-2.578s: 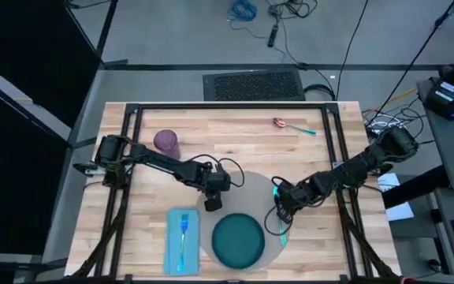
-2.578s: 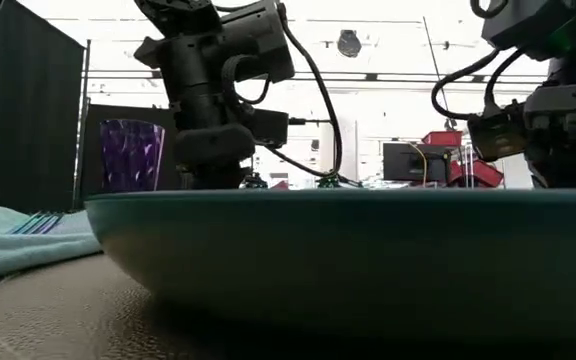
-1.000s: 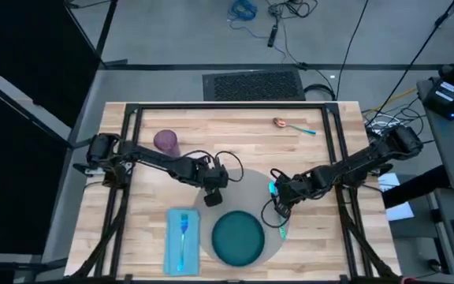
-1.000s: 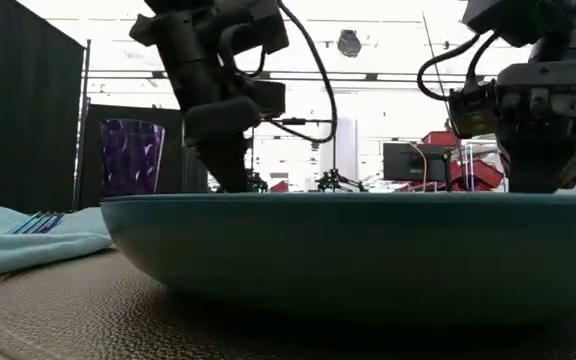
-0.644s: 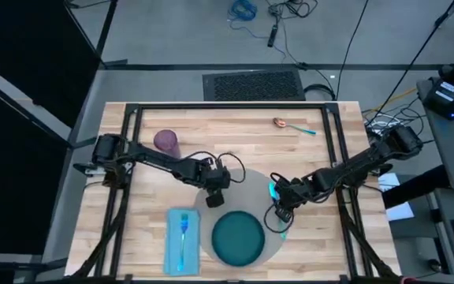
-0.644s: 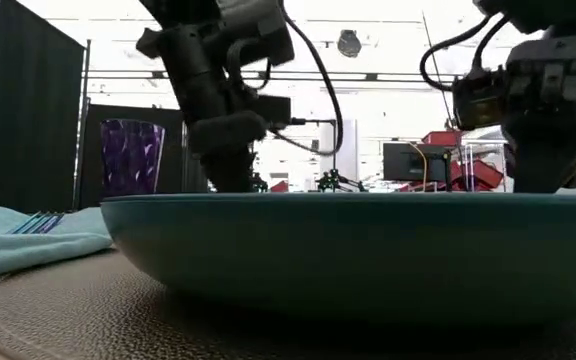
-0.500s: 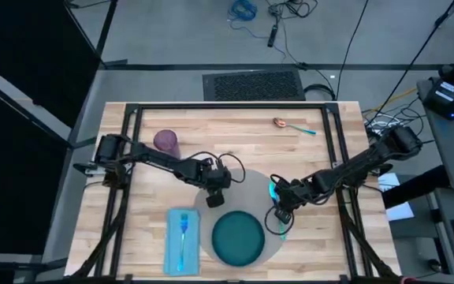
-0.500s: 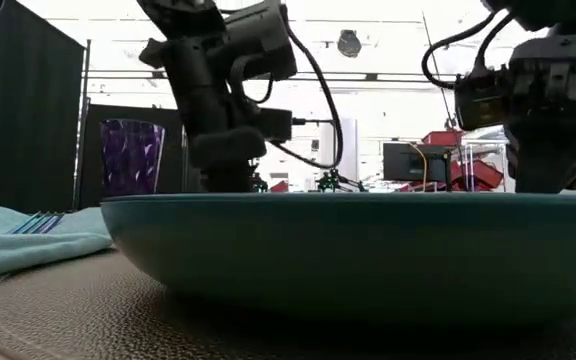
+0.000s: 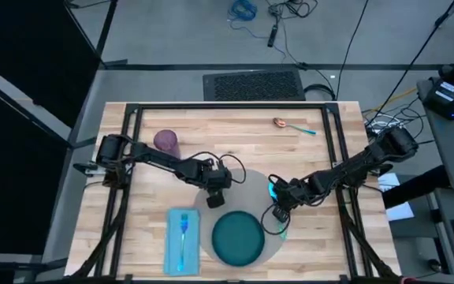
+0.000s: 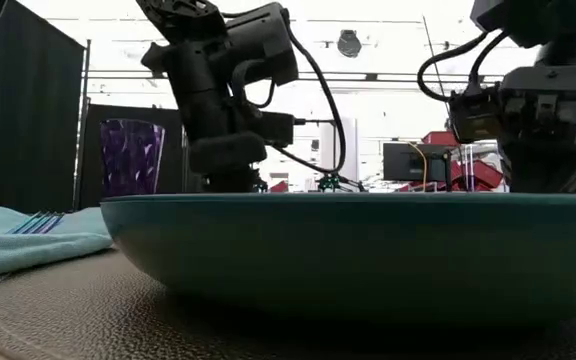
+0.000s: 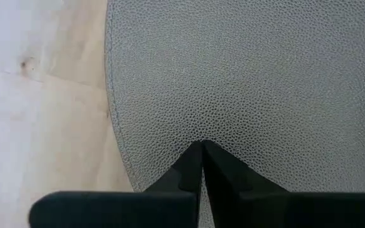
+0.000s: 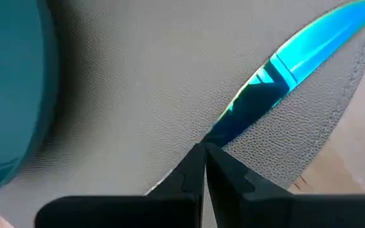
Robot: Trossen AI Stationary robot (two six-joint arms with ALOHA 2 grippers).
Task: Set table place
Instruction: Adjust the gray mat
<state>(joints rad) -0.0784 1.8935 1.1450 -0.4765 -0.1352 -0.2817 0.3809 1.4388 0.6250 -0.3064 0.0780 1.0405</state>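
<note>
Where cup stands, spoon opposite.

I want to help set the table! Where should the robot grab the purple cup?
Grip the purple cup across its side walls, about mid-height, coming level from the side facing the left gripper. It stands upright on the table with bare wood around it, and its tall walls should give the fingers on opposite sides a steady hold.

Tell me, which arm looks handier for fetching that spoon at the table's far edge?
Probably the right: its tool and the spoon share the table's right half; the left tool is farther off.
</note>
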